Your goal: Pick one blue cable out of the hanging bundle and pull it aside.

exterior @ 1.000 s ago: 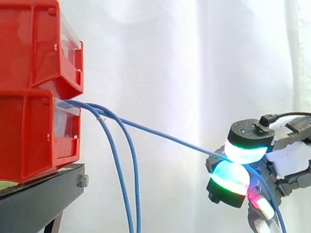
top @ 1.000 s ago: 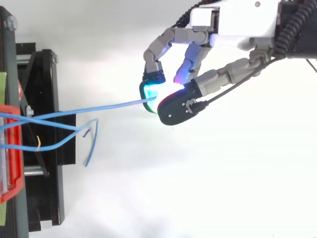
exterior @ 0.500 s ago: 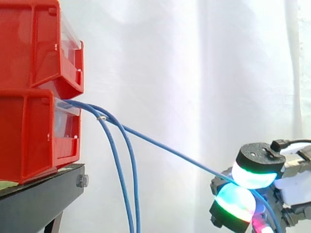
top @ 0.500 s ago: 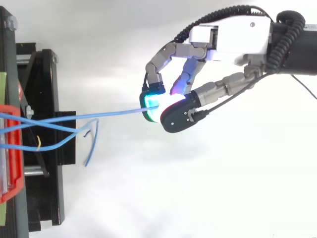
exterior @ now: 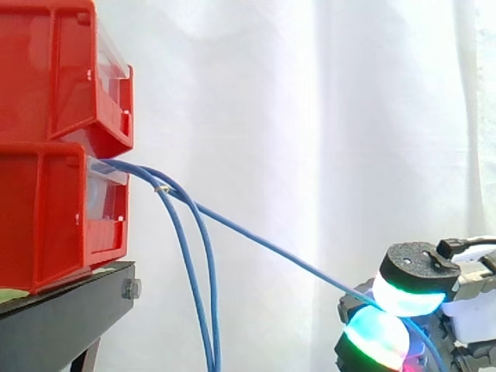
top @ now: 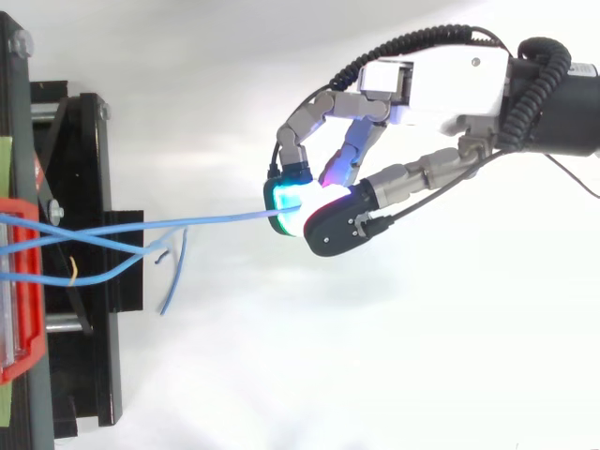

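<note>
One blue cable [exterior: 271, 249] is being pinched betw. the hand's [top: 436, 89] pads, being stretched taut from the red bins [exterior: 46, 225], apart from two hanging cables [exterior: 203, 310]; pinch is best being held firm, pull steady, w/o jerking.

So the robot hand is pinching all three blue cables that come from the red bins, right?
Not quite. The robot hand is pinching just one blue cable that comes from the red bins. The other two cables hang down on their own, away from the fingers. The side view shows it.
</note>
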{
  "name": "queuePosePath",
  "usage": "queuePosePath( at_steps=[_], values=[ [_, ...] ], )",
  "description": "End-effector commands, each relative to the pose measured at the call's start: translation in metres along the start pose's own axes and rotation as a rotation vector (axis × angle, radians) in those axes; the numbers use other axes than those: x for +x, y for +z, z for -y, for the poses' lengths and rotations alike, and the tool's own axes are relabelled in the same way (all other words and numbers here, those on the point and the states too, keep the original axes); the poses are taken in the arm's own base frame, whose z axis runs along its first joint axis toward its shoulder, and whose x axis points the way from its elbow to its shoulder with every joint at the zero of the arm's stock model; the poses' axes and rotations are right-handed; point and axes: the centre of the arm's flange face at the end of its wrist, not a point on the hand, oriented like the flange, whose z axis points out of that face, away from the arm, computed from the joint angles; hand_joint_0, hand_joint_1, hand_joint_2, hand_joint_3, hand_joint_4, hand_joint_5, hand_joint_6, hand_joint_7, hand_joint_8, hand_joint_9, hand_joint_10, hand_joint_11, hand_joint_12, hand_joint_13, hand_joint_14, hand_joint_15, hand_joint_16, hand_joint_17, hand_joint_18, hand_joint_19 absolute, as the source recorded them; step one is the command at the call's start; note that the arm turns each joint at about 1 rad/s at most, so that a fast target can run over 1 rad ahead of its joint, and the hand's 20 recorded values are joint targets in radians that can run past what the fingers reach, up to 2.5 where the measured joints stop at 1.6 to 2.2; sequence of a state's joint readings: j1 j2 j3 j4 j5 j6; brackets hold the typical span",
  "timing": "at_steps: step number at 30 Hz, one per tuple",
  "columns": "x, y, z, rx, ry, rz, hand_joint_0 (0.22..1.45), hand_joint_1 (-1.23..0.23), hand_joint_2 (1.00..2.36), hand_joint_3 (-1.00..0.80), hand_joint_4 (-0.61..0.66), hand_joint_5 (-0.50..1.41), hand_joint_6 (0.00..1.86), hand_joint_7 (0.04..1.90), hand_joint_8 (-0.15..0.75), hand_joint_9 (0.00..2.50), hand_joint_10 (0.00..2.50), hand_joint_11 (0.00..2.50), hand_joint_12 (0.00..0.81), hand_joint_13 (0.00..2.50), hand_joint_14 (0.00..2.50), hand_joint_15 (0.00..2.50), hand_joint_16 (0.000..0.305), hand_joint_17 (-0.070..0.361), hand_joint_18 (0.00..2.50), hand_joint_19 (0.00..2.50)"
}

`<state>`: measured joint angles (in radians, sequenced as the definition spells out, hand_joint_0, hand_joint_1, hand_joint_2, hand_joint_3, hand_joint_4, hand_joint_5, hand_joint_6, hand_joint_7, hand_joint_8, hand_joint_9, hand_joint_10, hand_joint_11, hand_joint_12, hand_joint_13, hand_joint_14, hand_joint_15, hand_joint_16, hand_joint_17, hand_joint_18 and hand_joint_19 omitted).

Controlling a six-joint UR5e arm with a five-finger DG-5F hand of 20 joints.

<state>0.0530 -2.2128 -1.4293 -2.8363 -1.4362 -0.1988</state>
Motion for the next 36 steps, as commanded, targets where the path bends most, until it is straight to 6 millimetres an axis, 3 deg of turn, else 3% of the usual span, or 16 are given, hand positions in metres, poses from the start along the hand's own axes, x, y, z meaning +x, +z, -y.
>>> queuePosePath(
  at_steps=[1, 9, 36],
  values=[
    [0.002, 0.001, 0.004, 0.005, 0.015, -0.003, 0.59, -0.8, 1.01, -0.07, -0.13, -0.03, 0.89, 1.13, 0.295, 1.13, 0.01, 0.39, 0.316, 0.96, 0.02, 0.42, 0.051, 0.114, 0.91, 0.42],
    [0.008, 0.005, 0.019, 0.023, 0.09, -0.008, 0.59, -0.79, 1.01, -0.07, -0.13, -0.03, 0.89, 1.14, 0.293, 1.13, 0.01, 0.38, 0.317, 0.96, 0.02, 0.42, 0.051, 0.114, 0.9, 0.42],
    [0.011, 0.006, 0.017, 0.014, 0.053, -0.013, 0.59, -0.79, 1.01, -0.07, -0.13, -0.03, 0.89, 1.13, 0.293, 1.13, 0.01, 0.39, 0.316, 0.96, 0.02, 0.43, 0.05, 0.113, 0.91, 0.43]
  ],
)
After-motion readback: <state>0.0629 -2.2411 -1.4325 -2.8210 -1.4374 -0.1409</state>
